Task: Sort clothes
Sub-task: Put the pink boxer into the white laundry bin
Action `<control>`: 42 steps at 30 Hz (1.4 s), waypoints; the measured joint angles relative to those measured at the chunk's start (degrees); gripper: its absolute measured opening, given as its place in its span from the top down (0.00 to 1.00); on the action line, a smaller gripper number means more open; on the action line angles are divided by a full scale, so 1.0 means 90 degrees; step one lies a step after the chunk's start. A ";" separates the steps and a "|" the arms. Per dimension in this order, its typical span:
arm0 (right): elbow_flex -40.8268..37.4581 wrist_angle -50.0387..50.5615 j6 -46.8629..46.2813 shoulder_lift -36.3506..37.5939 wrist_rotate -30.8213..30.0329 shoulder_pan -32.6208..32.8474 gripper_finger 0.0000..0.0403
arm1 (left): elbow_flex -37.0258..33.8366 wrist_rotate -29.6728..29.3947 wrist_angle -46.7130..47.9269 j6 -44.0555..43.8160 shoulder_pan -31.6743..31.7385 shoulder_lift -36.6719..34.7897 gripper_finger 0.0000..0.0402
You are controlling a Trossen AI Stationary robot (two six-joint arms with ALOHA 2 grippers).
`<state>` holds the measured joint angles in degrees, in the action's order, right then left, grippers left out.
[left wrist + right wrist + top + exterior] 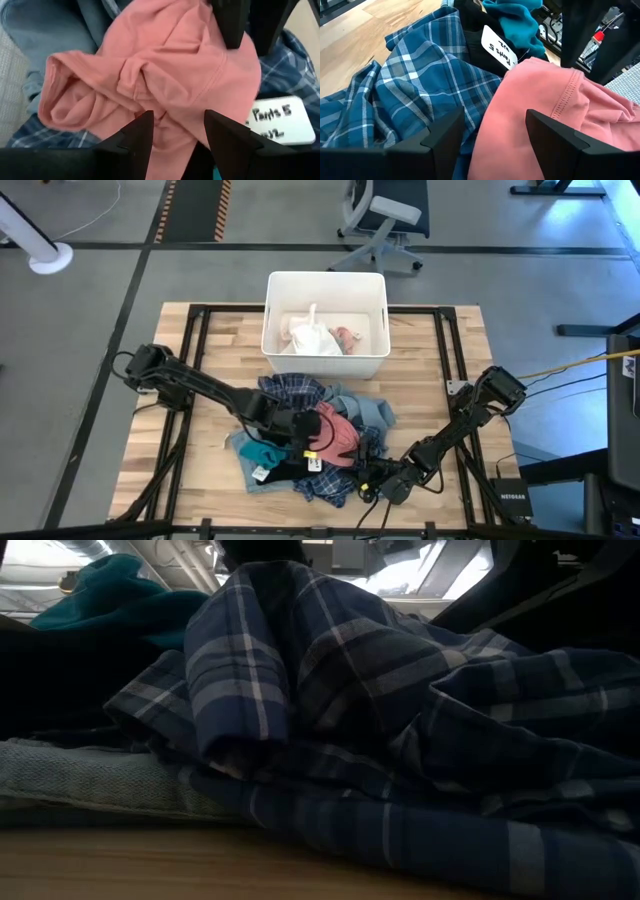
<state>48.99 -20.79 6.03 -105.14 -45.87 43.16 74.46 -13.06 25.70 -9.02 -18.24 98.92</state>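
Wooden table (200, 340) | clothes pile (310, 435) just in front of white bin (325, 285) | tag (275, 120) reads "Pants 5" | left gripper (175, 132) fingers apart over pink garment (160, 70) | right gripper (495, 132) fingers apart beside plaid shirt (420, 85)

The desk (460, 360) is pale wood with visible grain. On it, beside the smooth white plastic bin (325, 360), lie soft matt cloths: a pink knit (165, 75) (stitched hem), woven plaid (415, 85), and a paper tag (499, 51).
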 joint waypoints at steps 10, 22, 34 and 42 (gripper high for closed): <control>0.0000 -0.0001 0.0000 0.0000 0.0001 -0.0002 0.42 | 0.0000 0.0069 -0.0470 -0.0085 -0.0019 0.0007 0.58; -0.0002 -0.0001 -0.0023 0.0000 0.0021 -0.0007 0.42 | 0.0000 0.0144 -0.0744 -0.0004 -0.0059 0.0451 0.58; 0.0109 0.0005 0.0175 0.0007 -0.0272 0.0187 0.42 | 0.0000 0.0072 -0.0935 0.0300 -0.0140 0.0450 0.98; 0.0376 -0.0012 0.1040 0.0379 -0.0865 0.0932 0.42 | 0.0014 -0.0328 -0.0890 0.0428 -0.0268 -0.0010 0.99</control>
<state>52.38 -20.89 15.39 -101.73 -53.65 51.54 74.58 -16.01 17.69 -5.17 -20.65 98.83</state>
